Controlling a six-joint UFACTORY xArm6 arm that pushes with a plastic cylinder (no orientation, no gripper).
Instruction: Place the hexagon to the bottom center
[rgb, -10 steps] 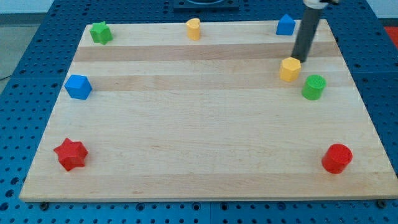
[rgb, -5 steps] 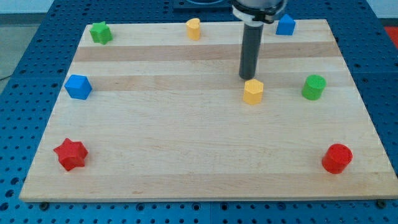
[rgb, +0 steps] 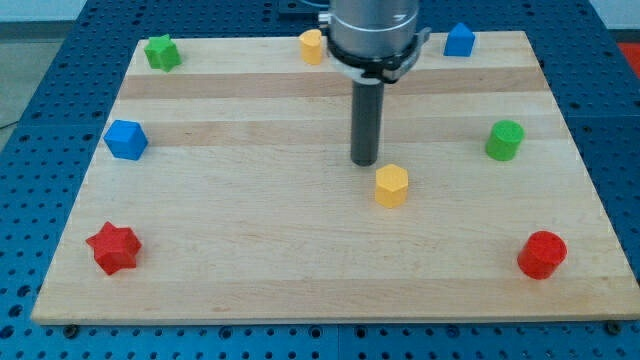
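The yellow hexagon (rgb: 391, 186) lies near the middle of the wooden board (rgb: 300, 270), slightly right of centre. My tip (rgb: 364, 162) stands just up and left of it, close to its upper left edge; I cannot tell if they touch. The dark rod rises from the tip to the arm's grey head at the view's top.
A green star (rgb: 160, 52), a yellow heart-like block (rgb: 312, 46) and a blue house-shaped block (rgb: 459, 40) sit along the top edge. A blue block (rgb: 126, 139) is at the left, a green cylinder (rgb: 505, 140) at the right, a red star (rgb: 113, 248) bottom left, a red cylinder (rgb: 542, 254) bottom right.
The yellow hexagon has slid left and down, from beside the green cylinder to near the board's middle. My tip has moved left and down behind it.
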